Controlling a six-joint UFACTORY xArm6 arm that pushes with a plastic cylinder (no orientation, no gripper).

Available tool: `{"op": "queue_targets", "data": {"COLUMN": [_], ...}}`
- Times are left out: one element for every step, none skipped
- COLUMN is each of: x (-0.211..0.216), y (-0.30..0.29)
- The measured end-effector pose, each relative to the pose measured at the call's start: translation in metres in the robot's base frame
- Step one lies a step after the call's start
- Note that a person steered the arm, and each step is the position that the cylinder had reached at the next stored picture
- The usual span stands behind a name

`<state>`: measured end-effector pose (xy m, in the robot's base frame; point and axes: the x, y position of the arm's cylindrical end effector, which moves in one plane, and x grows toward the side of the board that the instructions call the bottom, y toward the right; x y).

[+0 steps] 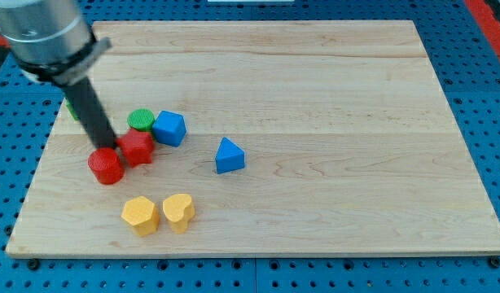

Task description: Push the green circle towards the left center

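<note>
The green circle (140, 120) lies left of the board's middle, touching a blue cube (169, 128) on its right and a red block (137, 148) just below it. My dark rod comes down from the view's top left. My tip (107, 147) rests just above a red cylinder (107, 166) and just left of the red block, below and left of the green circle. A bit of another green block (73, 110) shows behind the rod.
A blue triangular block (229, 156) lies near the board's middle. A yellow hexagon (140, 215) and a yellow heart (178, 212) sit side by side near the bottom left. The wooden board (315, 98) lies on a blue perforated table.
</note>
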<state>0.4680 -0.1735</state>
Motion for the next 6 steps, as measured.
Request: {"op": "queue_targets", "data": {"x": [-0.017, -0.050, -0.061, -0.059, -0.087, -0.095], "y": [0.022, 0.026, 0.041, 0.102, 0.101, 0.005]}}
